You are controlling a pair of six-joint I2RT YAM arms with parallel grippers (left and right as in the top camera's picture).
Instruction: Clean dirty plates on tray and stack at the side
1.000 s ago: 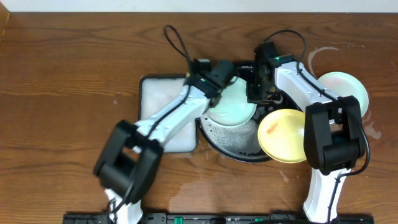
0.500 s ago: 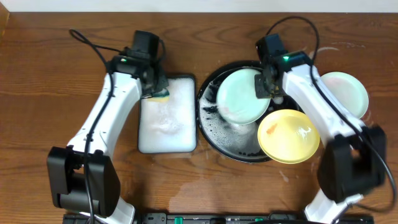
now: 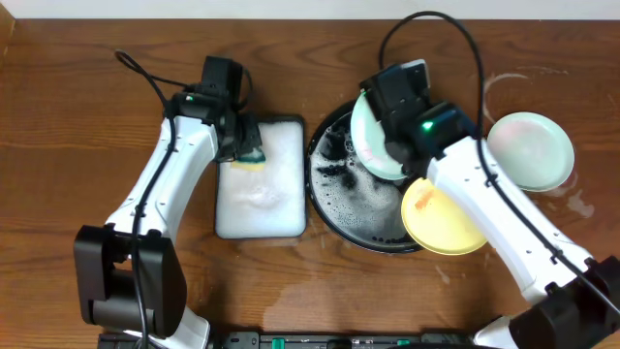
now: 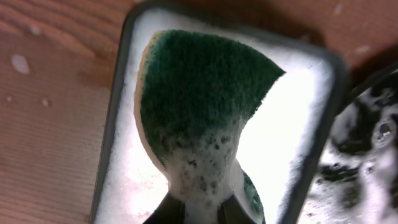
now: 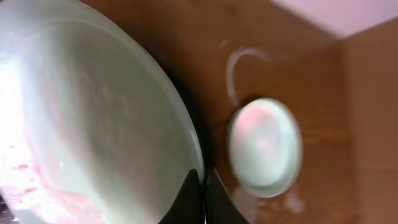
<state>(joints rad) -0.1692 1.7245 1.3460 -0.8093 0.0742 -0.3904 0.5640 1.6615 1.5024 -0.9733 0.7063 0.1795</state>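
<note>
My right gripper (image 3: 395, 145) is shut on the rim of a pale mint-green plate (image 3: 366, 145), holding it tilted on edge over the black tray (image 3: 334, 208). In the right wrist view that plate (image 5: 93, 124) fills the left side, with pink smears low down and the gripper (image 5: 202, 199) pinching its edge. A yellow plate (image 3: 441, 218) with a red-orange smear lies on the tray's right rim. A second mint plate (image 3: 528, 150) rests at the side among soapy rings (image 3: 499, 87). My left gripper (image 3: 247, 147) is shut on a sudsy green sponge (image 4: 205, 93).
The white rectangular tray (image 3: 260, 228), full of foam, stands left of the black tray, and the sponge hangs over its far end. Its dark rim (image 4: 115, 124) shows in the left wrist view. Bare wooden tabletop lies to the left and along the front.
The left arm swung from the black tray to the white tray with the sponge. The right gripper lifted and tipped the mint plate up from flat.
</note>
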